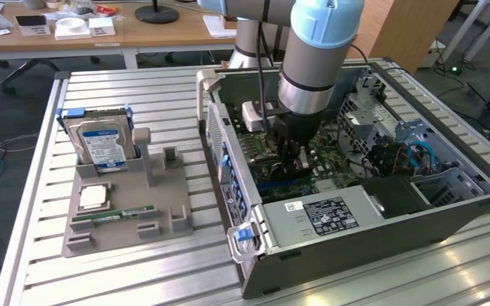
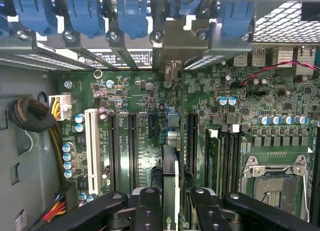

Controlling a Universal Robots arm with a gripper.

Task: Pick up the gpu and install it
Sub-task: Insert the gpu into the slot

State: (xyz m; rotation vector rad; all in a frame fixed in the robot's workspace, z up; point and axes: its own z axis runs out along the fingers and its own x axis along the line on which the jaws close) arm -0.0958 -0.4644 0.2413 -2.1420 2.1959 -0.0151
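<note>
The gpu [image 2: 170, 173] shows edge-on as a thin black card standing upright between my fingers [image 2: 149, 211]. My gripper [image 2: 170, 213] is shut on it. The card hangs just over the green motherboard [image 2: 140, 91], lined up among the long black expansion slots [image 2: 132, 146] and pointing toward the metal rear bracket openings [image 2: 172, 46]. In the exterior view my gripper [image 1: 288, 162] reaches down into the open computer case [image 1: 313, 220], over the motherboard [image 1: 267, 182].
Blue slot latches [image 2: 85, 13] line the case's rear wall. A white slot [image 2: 91, 151], a cable bundle [image 2: 30, 116] and the processor socket [image 2: 275, 181] surround the slots. On the exterior view's left, a grey holder [image 1: 126, 220] carries a hard drive [image 1: 100, 143], a memory stick [image 1: 113, 215] and a chip [image 1: 92, 196].
</note>
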